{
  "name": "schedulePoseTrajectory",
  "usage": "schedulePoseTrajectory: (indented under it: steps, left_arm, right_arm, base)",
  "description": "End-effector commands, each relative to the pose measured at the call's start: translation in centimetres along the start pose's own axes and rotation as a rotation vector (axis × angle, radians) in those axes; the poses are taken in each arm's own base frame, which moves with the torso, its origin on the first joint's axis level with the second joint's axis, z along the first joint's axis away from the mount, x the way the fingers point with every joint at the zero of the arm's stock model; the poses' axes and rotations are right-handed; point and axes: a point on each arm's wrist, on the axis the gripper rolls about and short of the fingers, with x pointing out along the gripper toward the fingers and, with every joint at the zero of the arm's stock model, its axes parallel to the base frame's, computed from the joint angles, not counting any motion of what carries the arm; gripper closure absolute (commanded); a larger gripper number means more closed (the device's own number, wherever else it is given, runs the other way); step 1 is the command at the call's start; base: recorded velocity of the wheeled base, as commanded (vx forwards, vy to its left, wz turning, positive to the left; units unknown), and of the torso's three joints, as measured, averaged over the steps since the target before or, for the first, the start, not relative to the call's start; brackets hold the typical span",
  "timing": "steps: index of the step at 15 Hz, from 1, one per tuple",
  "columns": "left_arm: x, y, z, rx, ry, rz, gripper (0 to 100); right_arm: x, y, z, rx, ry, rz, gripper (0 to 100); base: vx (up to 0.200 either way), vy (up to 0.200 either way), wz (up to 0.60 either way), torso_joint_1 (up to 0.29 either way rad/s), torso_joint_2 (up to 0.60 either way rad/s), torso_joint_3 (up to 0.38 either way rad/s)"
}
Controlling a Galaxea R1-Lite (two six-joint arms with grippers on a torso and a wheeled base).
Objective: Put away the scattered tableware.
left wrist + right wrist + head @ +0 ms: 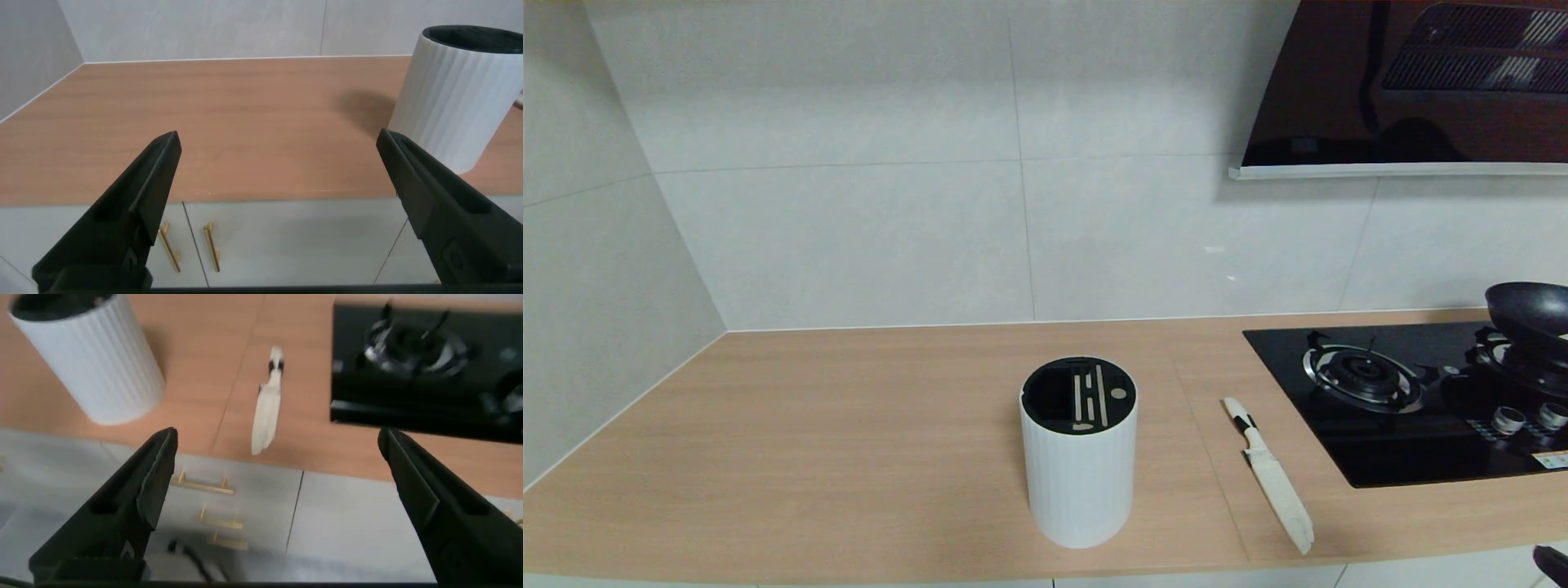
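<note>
left claw (276, 139): spread wide, holding nothing, out past the front edge of the desk (245, 106), left of the white ribbed knife holder (458, 90). right claw (276, 437): likewise spread wide and empty, off the same edge, right of the holder. holder stands upright on the desk, slotted black top showing. white knife (1270, 474) lies flat on the desk near the holder's right, apart from it, handle toward the wall. gas hob (1405, 400) sits farther right of the holder, with a dark pan (1531, 314) on its far burner.
</note>
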Motion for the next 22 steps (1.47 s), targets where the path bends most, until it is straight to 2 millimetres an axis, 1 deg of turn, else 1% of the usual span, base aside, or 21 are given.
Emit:
schedulePoseTrajectory:
  steps: [1, 2, 4, 6, 7, 8, 9, 11, 13, 14, 16, 17, 19, 22]
  left_arm:
    - [0.0, 0.0, 0.0, 0.000, 0.000, 0.001, 0]
    - [0.0, 0.0, 0.0, -0.002, 0.000, 0.001, 0]
    - [0.0, 0.0, 0.0, -0.002, 0.000, 0.001, 0]
    - [0.0, 0.0, 0.0, -0.002, 0.000, 0.001, 0]
    - [0.0, 0.0, 0.0, -0.002, 0.000, 0.001, 0]
    - [0.0, 0.0, 0.0, -0.002, 0.000, 0.001, 0]
    - [0.0, 0.0, 0.0, -0.002, 0.000, 0.001, 0]
    - [0.0, 0.0, 0.0, -0.002, 0.000, 0.001, 0]
    - [0.0, 0.0, 0.0, -0.002, 0.000, 0.001, 0]
    - [0.0, 0.0, 0.0, -0.002, 0.000, 0.001, 0]
    - [0.0, 0.0, 0.0, -0.002, 0.000, 0.001, 0]
    - [0.0, 0.0, 0.0, -0.002, 0.000, 0.001, 0]
    - [0.0, 0.0, 0.0, -0.002, 0.000, 0.001, 0]
    - [0.0, 0.0, 0.0, -0.002, 0.000, 0.001, 0]
  right_arm:
    - [9.4, -1.1, 2.4, 0.014, 0.200, 0.041, 0]
    - [12.1, -1.1, 2.3, 0.012, 0.201, 0.044, 0]
    - [16.4, -0.8, 1.2, 0.006, 0.244, 0.024, 0]
    - [20.1, -0.7, 0.1, 0.013, 0.299, 0.004, 0]
    - [21.9, -0.7, -0.3, 0.013, 0.306, 0.002, 0]
    - [23.2, -0.8, -0.5, 0.014, 0.300, -0.004, 0]
    - [25.2, -0.9, -1.2, 0.023, 0.293, -0.020, 0]
    - [27.3, -0.9, -1.8, 0.025, 0.293, -0.016, 0]
    - [28.5, -0.6, -2.0, 0.021, 0.296, -0.008, 0]
    - [29.5, -0.3, -2.3, 0.014, 0.302, 0.001, 0]
    - [30.6, 0.4, -3.0, 0.004, 0.320, 0.020, 0]
    - [31.3, 0.6, -3.6, 0.002, 0.337, 0.020, 0]
    - [32.0, 0.6, -4.8, -0.003, 0.361, -0.005, 0]
    - [33.2, 0.6, -6.4, -0.002, 0.345, -0.008, 0]
  base:
    - [0.000, 0.000, 0.00, 0.000, 0.00, 0.000]
    - [0.000, 0.000, 0.00, 0.000, 0.00, 0.000]
    - [0.000, 0.000, 0.00, 0.000, 0.00, 0.000]
    - [0.000, 0.000, 0.00, 0.000, 0.00, 0.000]
    - [0.000, 0.000, 0.00, 0.000, 0.00, 0.000]
    - [0.000, 0.000, 0.00, 0.000, 0.00, 0.000]
    - [0.000, 0.000, 0.00, 0.000, 0.00, 0.000]
    - [0.000, 0.000, 0.00, 0.000, 0.00, 0.000]
    - [0.000, 0.000, 0.00, 0.000, 0.00, 0.000]
    - [0.000, 0.000, 0.00, 0.000, 0.00, 0.000]
    - [0.000, 0.000, 0.00, 0.000, 0.00, 0.000]
    - [0.000, 0.000, 0.00, 0.000, 0.00, 0.000]
    - [0.000, 0.000, 0.00, 0.000, 0.00, 0.000]
    - [0.000, 0.000, 0.00, 0.000, 0.00, 0.000]
